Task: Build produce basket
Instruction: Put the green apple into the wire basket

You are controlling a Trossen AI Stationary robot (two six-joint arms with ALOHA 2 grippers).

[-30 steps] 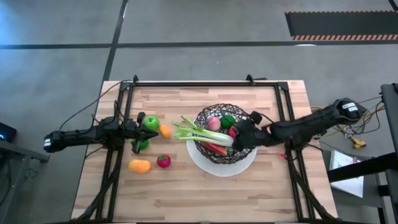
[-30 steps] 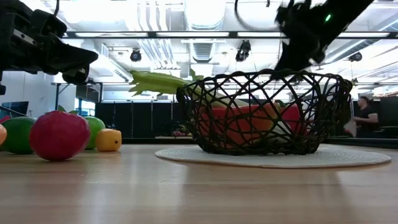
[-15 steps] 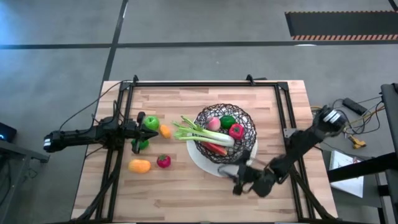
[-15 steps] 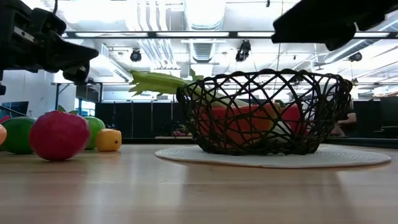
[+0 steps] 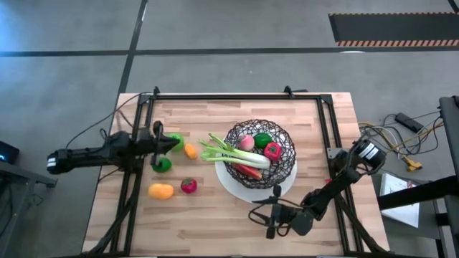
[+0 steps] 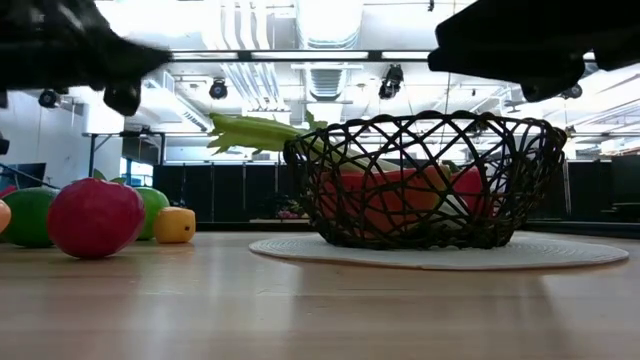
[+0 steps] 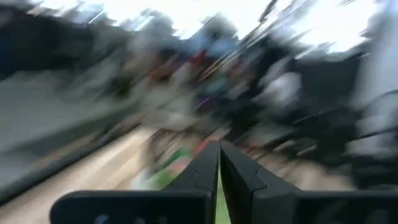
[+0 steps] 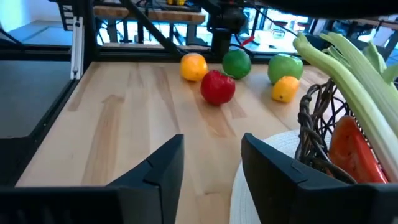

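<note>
Right claw (image 5: 267, 217) gapes near white plate (image 5: 237, 190) under basket (image 5: 285, 155).

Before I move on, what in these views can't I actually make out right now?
- Left wrist view: smeared by motion; only the left gripper, fingers together, shows, nothing beyond it is readable.
- Low view: mesh of the basket screens the fruit inside; both arms are dark shapes cut off by the top edge.
- High view: fruit lying under the celery is covered.
- Right wrist view: basket cut off at the edge beyond the open right gripper.
</note>
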